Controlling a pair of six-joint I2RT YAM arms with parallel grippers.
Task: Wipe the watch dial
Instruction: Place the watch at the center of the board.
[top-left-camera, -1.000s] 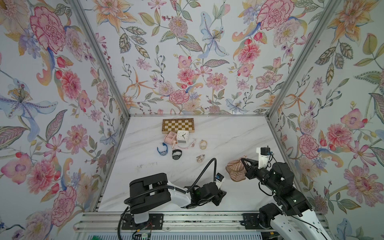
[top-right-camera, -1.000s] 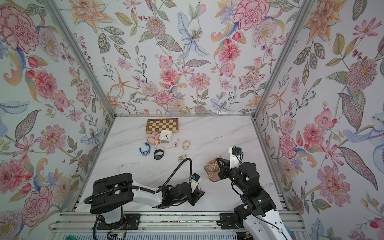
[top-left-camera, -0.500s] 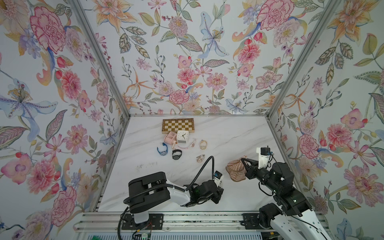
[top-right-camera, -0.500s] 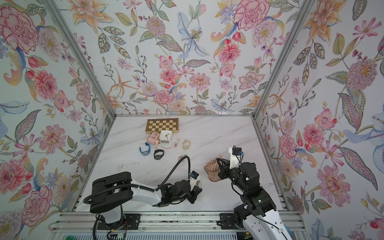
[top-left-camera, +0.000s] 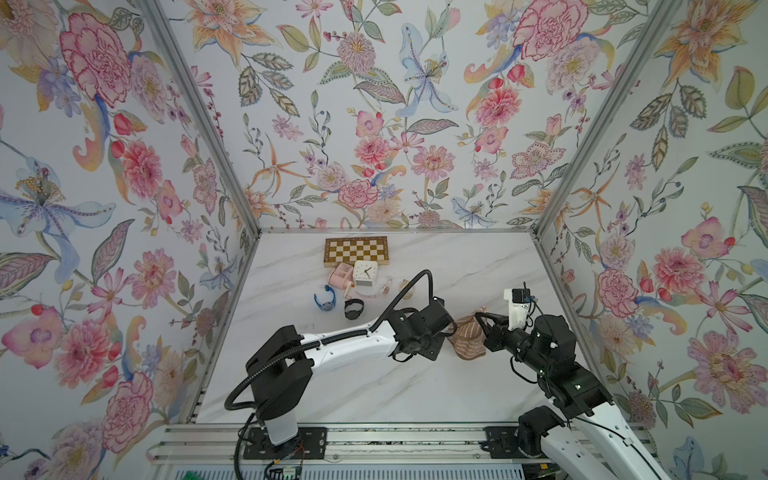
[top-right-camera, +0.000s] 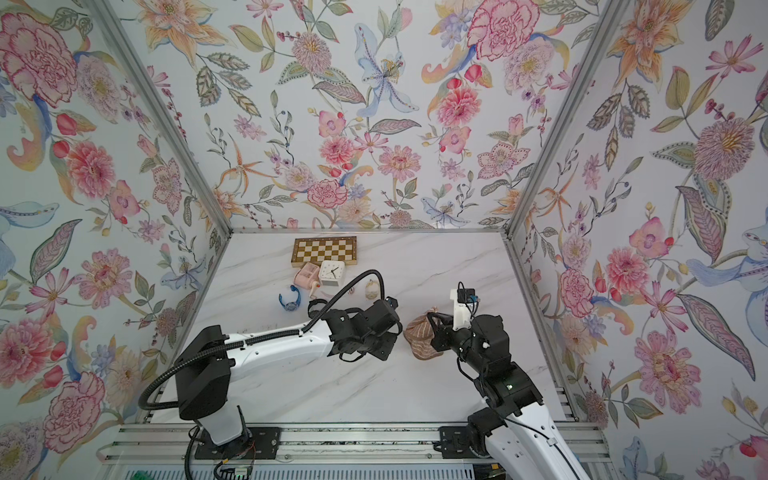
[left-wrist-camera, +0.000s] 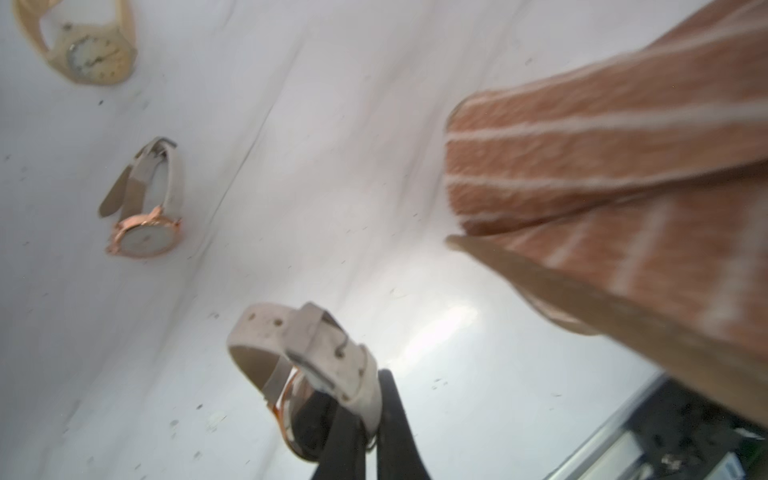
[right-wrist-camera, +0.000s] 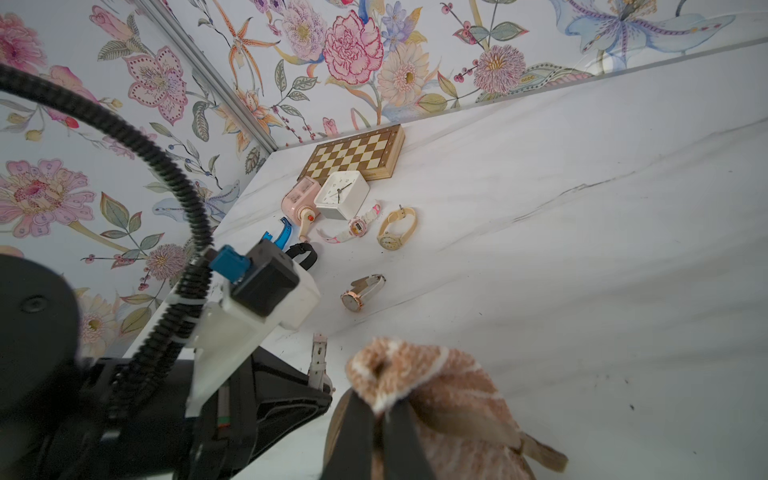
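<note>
Five loose: rose-gold, yellow, pink, black, blue watches; left jaws clamp beige watch (left-wrist-camera: 324, 349), right jaws cloth (right-wrist-camera: 440, 386).

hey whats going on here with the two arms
The left gripper is shut on a beige-strap watch near the middle of the marble table. The right gripper is shut on a bunched striped brown cloth right beside it. In the left wrist view the cloth is close, but not on the dial yet. Other watches, a white clock and a chessboard lie further back.
</note>
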